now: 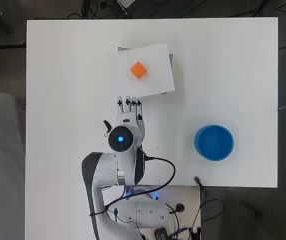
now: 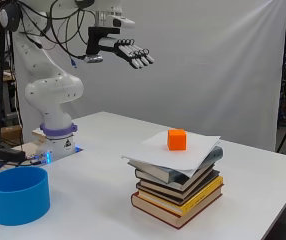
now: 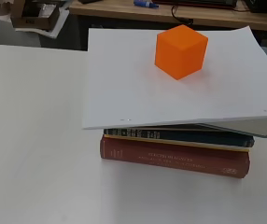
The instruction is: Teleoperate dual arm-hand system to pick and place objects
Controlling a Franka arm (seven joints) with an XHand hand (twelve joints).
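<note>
An orange cube (image 1: 139, 70) (image 2: 176, 139) (image 3: 180, 51) rests on a white sheet of paper (image 1: 143, 82) (image 2: 173, 152) (image 3: 138, 88) that lies on top of a stack of books (image 2: 178, 192) (image 3: 175, 156). The hand (image 1: 129, 107) (image 2: 128, 51) hangs high above the table, short of the stack on the arm's side. Its fingers are straight and hold nothing. A blue round bowl (image 1: 214, 142) (image 2: 18, 195) stands on the table to the right of the arm's base in the overhead view.
The white table (image 1: 73, 90) (image 2: 263, 180) reaches well beyond the stack on every side. Cables and the arm's base (image 1: 133, 210) sit at the table's near edge. A desk with clutter shows behind the stack in the wrist view.
</note>
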